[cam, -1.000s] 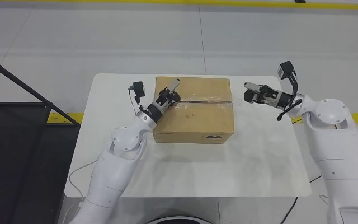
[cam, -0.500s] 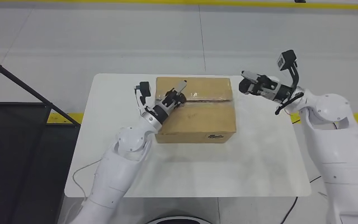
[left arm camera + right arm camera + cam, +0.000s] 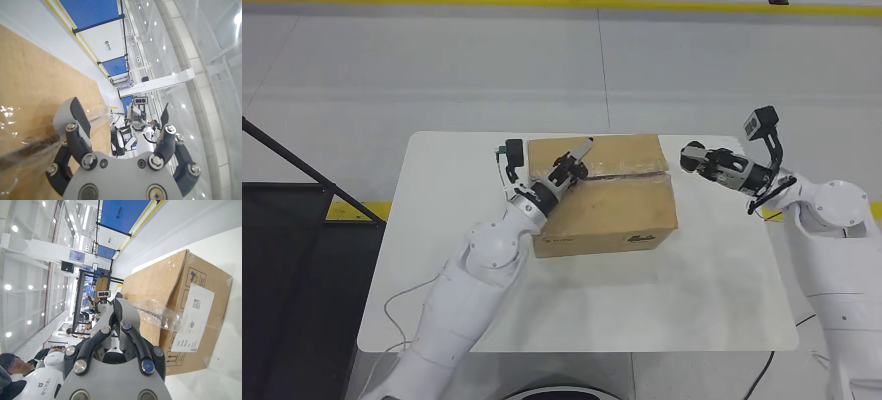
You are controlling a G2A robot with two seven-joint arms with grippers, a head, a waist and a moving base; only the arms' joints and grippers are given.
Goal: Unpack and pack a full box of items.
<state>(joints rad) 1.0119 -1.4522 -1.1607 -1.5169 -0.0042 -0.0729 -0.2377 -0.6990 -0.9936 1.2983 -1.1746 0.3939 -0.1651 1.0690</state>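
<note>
A closed cardboard box (image 3: 617, 205) stands at the back middle of the white table (image 3: 712, 290), its flaps sealed with clear tape (image 3: 153, 311) along the top seam. A white label (image 3: 196, 311) is stuck on the box end that faces the right arm. My left gripper (image 3: 577, 160) lies open on the left part of the box top. One of its fingers (image 3: 80, 115) rests at the taped seam of the box (image 3: 37, 91). My right gripper (image 3: 689, 158) is shut with nothing in it. It hovers just off the box's right end, at the height of the top edge (image 3: 170, 291).
The table has free room in front of the box and to both sides. A black metal frame (image 3: 287, 150) stands on the floor left of the table. Yellow floor tape (image 3: 352, 210) runs behind it.
The box has slid right and turned a little on the table. My left gripper went right with it along the top. My right gripper first neared the box, then drew back right.
</note>
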